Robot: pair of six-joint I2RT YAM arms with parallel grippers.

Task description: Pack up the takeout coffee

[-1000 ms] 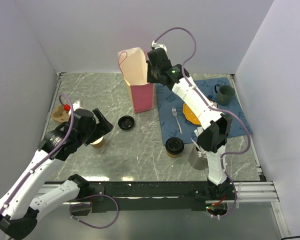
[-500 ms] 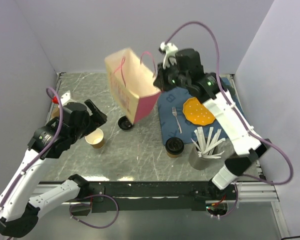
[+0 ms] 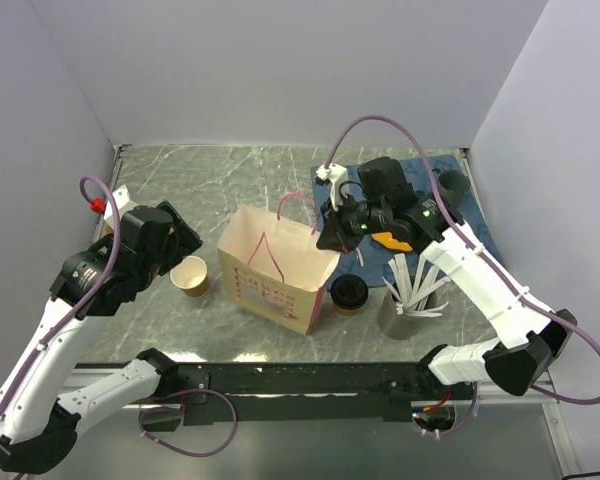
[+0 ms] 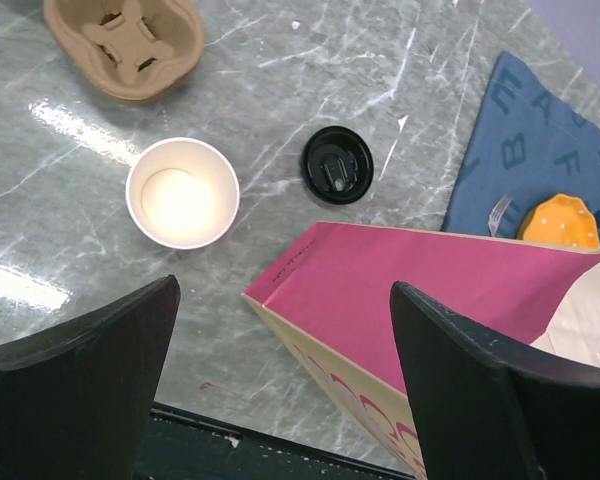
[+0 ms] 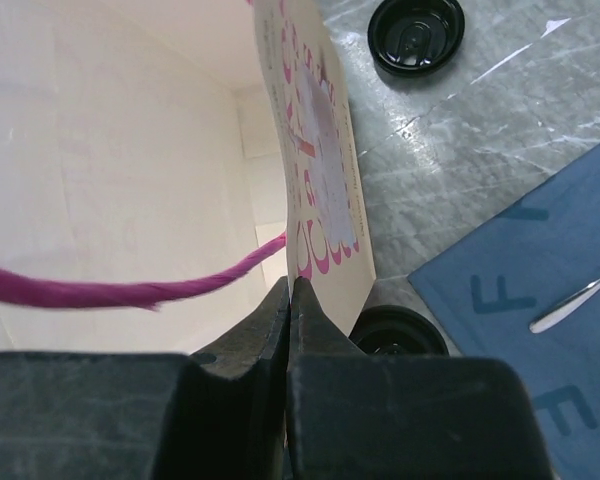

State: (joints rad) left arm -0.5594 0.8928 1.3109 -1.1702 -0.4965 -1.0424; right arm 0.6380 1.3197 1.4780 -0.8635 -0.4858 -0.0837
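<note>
The takeout coffee (image 3: pixel 349 293), a brown cup with a black lid, stands near the table's front; the right wrist view shows only part of its lid (image 5: pixel 400 335). A cream and pink paper bag (image 3: pixel 280 275) sits tilted just left of it, mouth facing up and right. My right gripper (image 3: pixel 330 232) is shut on the bag's rim (image 5: pixel 315 180) beside its pink handle. My left gripper (image 3: pixel 175 235) is open and empty, above the table left of the bag (image 4: pixel 430 290). An open brown cup with a cream inside (image 3: pixel 190 275) stands below it.
A loose black lid (image 4: pixel 338 164) lies behind the bag. A cardboard cup carrier (image 4: pixel 123 40) sits at the far left. On the right are a blue mat (image 3: pixel 470 225) with a fork (image 5: pixel 575 300), an orange plate (image 4: pixel 568 220), a green mug (image 3: pixel 450 185), and a metal holder of white stirrers (image 3: pixel 405 300).
My right gripper has carried the bag from the back of the table down to the front middle, beside the lidded cup. My left arm has drawn back to the left, off the open cup.
</note>
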